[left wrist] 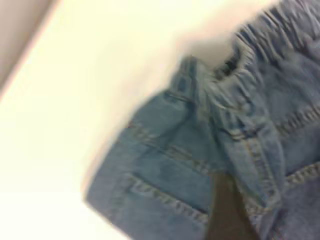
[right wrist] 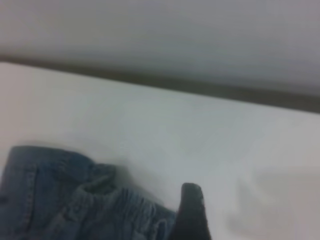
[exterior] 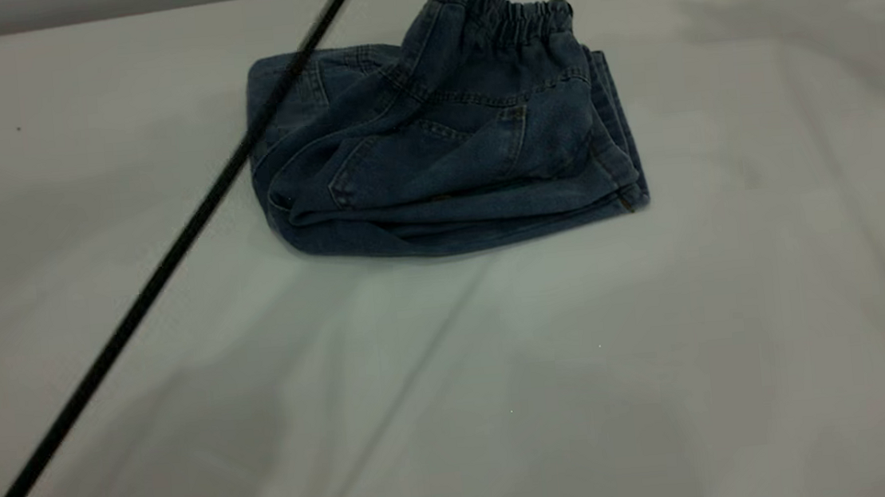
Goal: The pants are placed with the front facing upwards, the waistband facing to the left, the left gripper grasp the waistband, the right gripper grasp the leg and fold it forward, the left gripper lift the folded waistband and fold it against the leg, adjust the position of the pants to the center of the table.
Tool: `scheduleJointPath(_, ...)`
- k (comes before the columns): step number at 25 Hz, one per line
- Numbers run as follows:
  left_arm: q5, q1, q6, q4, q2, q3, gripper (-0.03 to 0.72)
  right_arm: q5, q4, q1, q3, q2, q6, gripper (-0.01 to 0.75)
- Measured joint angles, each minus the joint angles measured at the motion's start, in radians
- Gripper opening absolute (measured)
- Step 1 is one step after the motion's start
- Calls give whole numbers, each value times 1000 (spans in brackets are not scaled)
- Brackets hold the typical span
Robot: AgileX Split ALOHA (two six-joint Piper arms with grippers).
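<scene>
— So where are we, a home or something else?

— Looks like a test bench in a lab or workroom. One wide, smooth, pale table fills nearly the whole exterior view, bare of any household clutter.

— And behind it?

— A plain grey wall past the table's far edge (a dark strip runs where the two meet). A thin black cable slants across the tabletop, the sort that trails off equipment. Only folded denim pants lie there.

Both wrist views are smeared: only one dark fingertip of the left gripper shows over the pants, its other finger cut off.

Right gripper's lone fingertip is likewise cropped.
</scene>
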Motion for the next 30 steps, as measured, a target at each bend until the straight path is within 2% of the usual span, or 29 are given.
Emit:
scheduleJointPath(8, 0, 0, -165, 212, -180, -1, 393, 11, 29, 0, 18, -214, 14, 514)
scheduleJointPath(13, 0, 0, -203, 224, -330, -7, 393, 11, 31, 0, 109, -364, 14, 514)
scheduleJointPath(19, 0, 0, -211, 213, -445, -3, 393, 16, 31, 0, 287, -575, 14, 514)
scheduleJointPath(23, 0, 0, -211, 213, -561, 106, 393, 16, 23, 0, 440, -755, 14, 514)
scheduleJointPath(30, 0, 0, -208, 212, -818, 429, 393, 17, 20, 0, 730, -1105, 14, 514)
